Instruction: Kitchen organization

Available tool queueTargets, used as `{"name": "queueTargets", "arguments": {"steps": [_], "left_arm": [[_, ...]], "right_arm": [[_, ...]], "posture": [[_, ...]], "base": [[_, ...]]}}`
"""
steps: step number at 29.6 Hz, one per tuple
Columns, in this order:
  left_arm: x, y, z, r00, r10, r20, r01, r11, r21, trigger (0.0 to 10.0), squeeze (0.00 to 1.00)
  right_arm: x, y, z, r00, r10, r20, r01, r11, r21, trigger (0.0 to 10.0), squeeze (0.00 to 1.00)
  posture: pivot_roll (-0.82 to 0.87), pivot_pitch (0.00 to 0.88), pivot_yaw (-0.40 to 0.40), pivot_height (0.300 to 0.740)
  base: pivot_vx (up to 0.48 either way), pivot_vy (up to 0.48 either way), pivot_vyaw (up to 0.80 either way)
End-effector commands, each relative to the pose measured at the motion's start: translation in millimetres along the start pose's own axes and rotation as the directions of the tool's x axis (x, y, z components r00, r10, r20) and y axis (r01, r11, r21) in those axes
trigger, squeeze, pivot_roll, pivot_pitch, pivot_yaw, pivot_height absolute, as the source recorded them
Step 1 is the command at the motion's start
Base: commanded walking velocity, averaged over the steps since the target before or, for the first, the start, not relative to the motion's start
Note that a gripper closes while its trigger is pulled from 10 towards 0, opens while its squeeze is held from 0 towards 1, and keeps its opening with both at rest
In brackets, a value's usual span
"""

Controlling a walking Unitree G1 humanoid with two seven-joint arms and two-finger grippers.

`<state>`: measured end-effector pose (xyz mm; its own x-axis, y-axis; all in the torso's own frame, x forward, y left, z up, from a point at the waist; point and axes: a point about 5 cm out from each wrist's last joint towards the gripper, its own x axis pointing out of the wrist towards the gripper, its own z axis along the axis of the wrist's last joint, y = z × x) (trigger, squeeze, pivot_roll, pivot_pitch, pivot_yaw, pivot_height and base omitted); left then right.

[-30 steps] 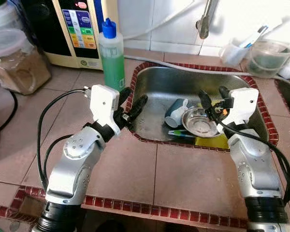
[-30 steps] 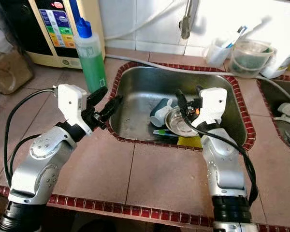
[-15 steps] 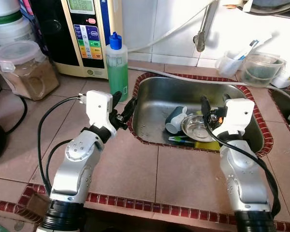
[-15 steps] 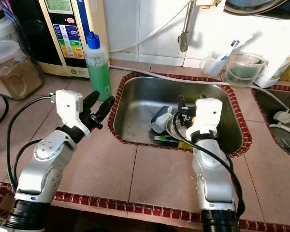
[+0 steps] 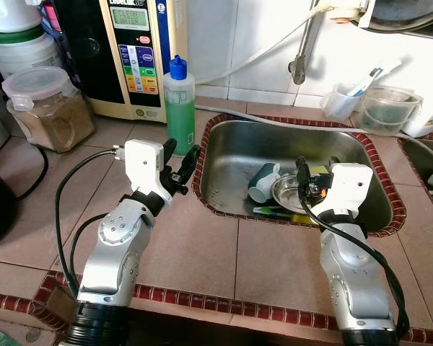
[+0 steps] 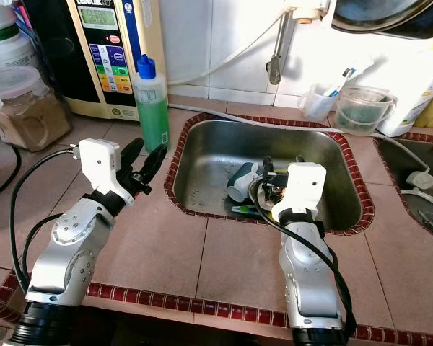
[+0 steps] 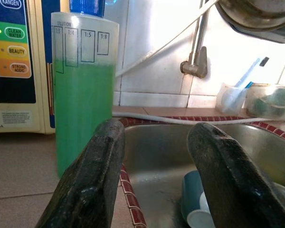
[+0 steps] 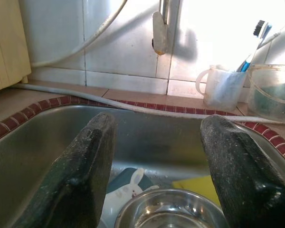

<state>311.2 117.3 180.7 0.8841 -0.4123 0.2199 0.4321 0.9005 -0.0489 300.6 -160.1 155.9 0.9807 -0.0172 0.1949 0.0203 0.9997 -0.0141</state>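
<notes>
The small steel bowl (image 5: pixel 291 192) lying in the sink (image 5: pixel 231 144), beside a tipped blue mug (image 5: pixel 262 182), looks light, rigid and probably slick when wet; I'd pinch its rim. The right gripper (image 5: pixel 315 167) hangs just above it, fingers spread wide, holding nothing. The left gripper (image 5: pixel 180 160) hovers empty and open near the green soap bottle (image 5: pixel 179 108), left of the sink.

A home kitchen is showing here: a steel sink (image 5: pixel 231 148) is sitting in a tiled counter (image 5: pixel 274 263), with a tap (image 5: pixel 298 68) at 12 o'clock, a soap bottle (image 5: pixel 179 108) at 10 o'clock and a food jar (image 5: pixel 47 108) standing at 9 o'clock.
</notes>
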Motion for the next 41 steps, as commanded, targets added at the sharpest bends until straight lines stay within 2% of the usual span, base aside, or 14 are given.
{"name": "queueTargets", "arguments": {"steps": [1,22,41], "left_arm": [[-2.0,0.5,-3.7,1.000,0.006,-0.014,-0.006,1.000,-0.006,10.0,0.00],[-8.9,-5.5,-11.4,0.998,-0.037,-0.042,0.038,0.999,0.003,10.0,0.00],[-7.0,-6.4,-7.0,0.998,-0.053,-0.034,0.054,0.998,0.020,10.0,0.00]], "right_arm": [[1.8,-0.9,8.1,1.000,-0.001,0.029,0.001,1.000,-0.008,10.0,0.00],[-5.3,-3.3,-0.5,1.000,-0.005,-0.005,0.005,1.000,-0.017,10.0,0.00],[-5.1,-5.2,0.3,1.000,-0.012,-0.008,0.012,1.000,-0.020,10.0,0.00]], "posture": [[-0.09,0.028,0.000,0.703],[-0.10,0.021,-0.003,0.703],[-0.10,0.030,0.000,0.703]], "base": [[0.000,0.000,0.00],[0.000,0.000,0.00],[0.000,-0.013,0.00]]}}
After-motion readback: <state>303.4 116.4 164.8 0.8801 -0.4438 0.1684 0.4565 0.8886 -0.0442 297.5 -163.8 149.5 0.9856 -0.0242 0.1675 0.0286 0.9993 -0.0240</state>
